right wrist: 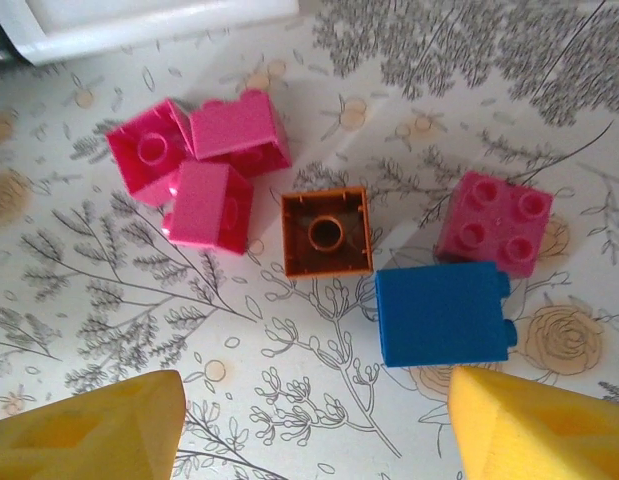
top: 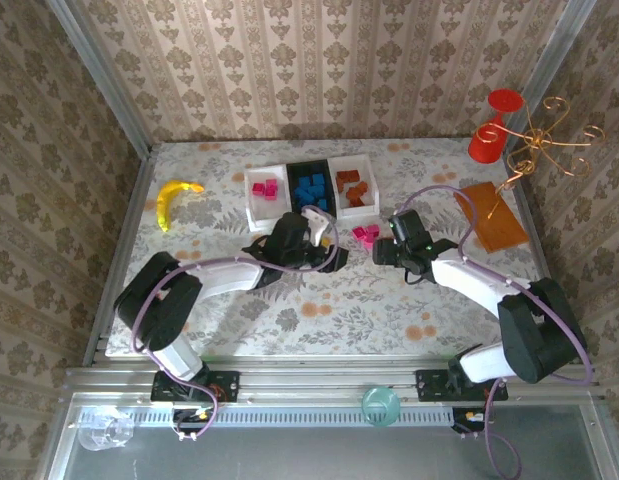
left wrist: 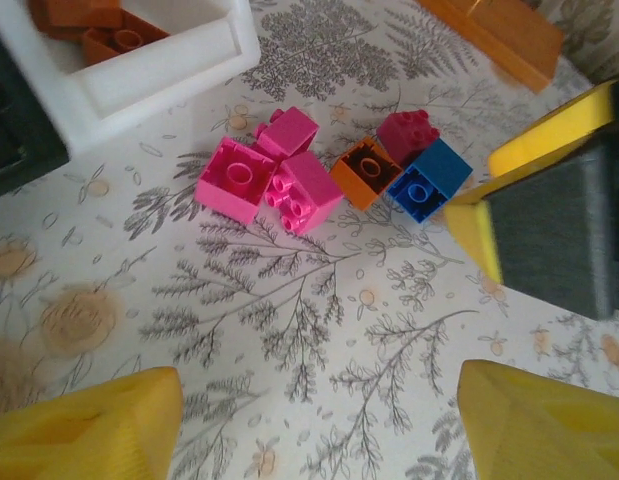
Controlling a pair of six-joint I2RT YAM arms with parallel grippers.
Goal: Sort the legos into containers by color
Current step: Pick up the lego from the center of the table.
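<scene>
My right gripper (right wrist: pixel 314 400) hangs with its fingers spread and nothing between them. My left gripper (left wrist: pixel 314 405) is spread and empty as well. Both point at the same six loose bricks on the surface (right wrist: pixel 119 300), just off the near side of the white tray (right wrist: pixel 139 30) that holds the orange-brown pieces.

Of the six, the blue brick (right wrist: pixel 444 313) lies farthest from that tray and closest to my right gripper, just ahead of its right finger and not centred in the gap. It rests on its side, with its longer side running across, along the line the fingers close on. The orange-brown brick (right wrist: pixel 327 232) sits one step nearer the tray, hollow side up. The magenta brick (right wrist: pixel 494 222) is beside it, and the three pink bricks (right wrist: pixel 199 165) lie nearest the tray.

I judge the right arm better placed for the blue brick. It would need to shift sideways over it, then carry it to the black tray (top: pixel 309 163) on the white tray's left.
</scene>
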